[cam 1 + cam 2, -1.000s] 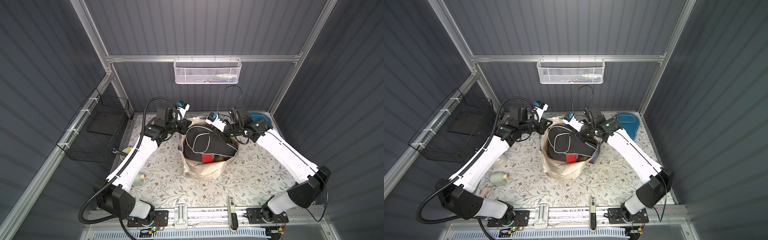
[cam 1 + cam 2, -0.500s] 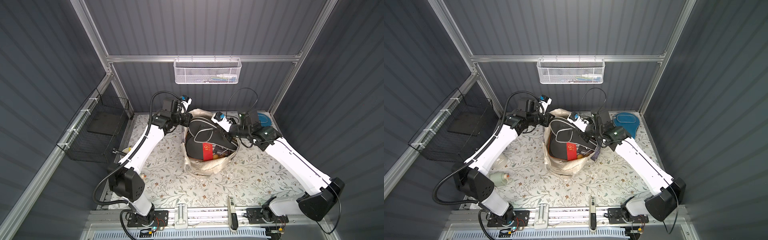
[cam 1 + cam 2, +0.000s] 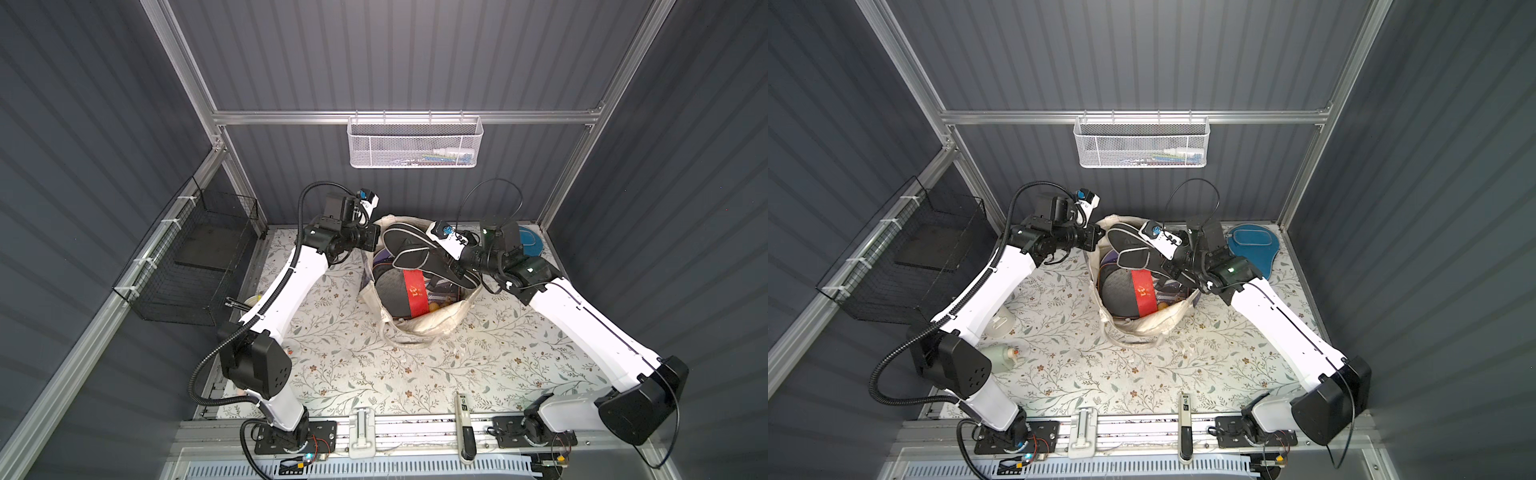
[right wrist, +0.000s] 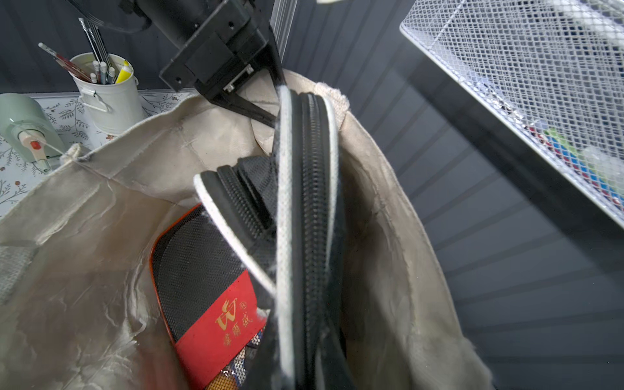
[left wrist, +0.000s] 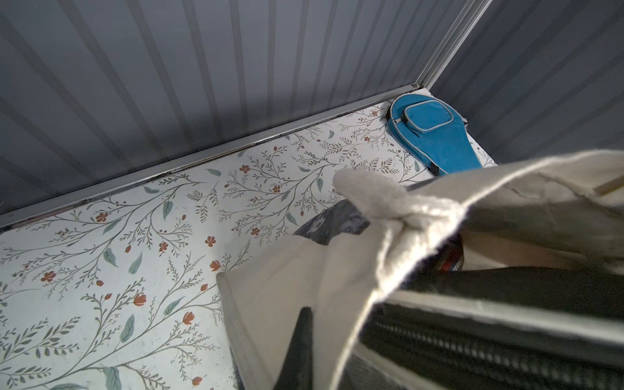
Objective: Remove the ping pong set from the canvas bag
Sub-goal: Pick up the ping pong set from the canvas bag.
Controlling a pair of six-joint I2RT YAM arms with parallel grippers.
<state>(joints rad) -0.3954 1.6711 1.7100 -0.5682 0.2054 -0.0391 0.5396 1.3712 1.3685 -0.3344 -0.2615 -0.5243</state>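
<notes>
**Black cover raised across the bag's mouth**

With the left tool [image 3: 375, 237], pinches the far-left rim of the bag [image 3: 436, 326], shut tight on the canvas, which bunches close to the lens in the left wrist view. Reaches there from the front-left base, long white link slanted up and back, wrist bent sideways toward the bag's mouth.

With the right tool [image 3: 455, 268], clamps the black cover [image 3: 409, 249] near its narrow end, jaws almost together on the fabric. Stretches from the front-right base in one long slant to the bag's right rim, wrist turned inward.

Holds the cover tilted over the opening, round end just beside the left tool. Leaves the case [image 3: 411, 291] lying inside the bag beneath it, red band up. Shows a blue cover [image 3: 1252, 249] flat on the bench [image 3: 353, 365] in the far right corner, apart from the bag.
</notes>
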